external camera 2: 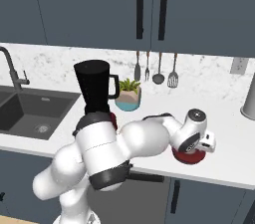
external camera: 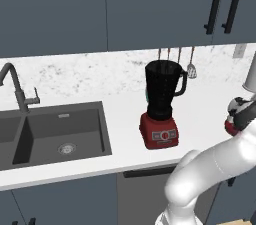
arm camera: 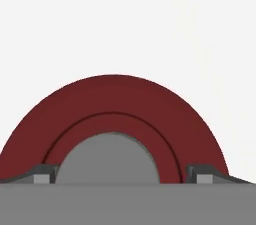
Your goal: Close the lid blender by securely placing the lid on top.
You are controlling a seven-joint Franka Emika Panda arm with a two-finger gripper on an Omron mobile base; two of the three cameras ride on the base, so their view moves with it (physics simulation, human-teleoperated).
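End effector point(arm camera: 120, 179) is sitting low over the lid point(arm camera: 115, 114), fingers spread wide, one dark fingertip point(arm camera: 42, 174) showing on each side of the grey centre cap, over the red ring. Can't tell if they're touching it. Lid is lying flat on the white surface point(external camera 2: 224, 153) near its front edge, under the wrist. Blender point(external camera: 161, 106) is standing upright well apart to the left, jar mouth uncovered, a potted plant point(external camera 2: 129, 94) just behind it, sink point(external camera: 50, 134) further left.
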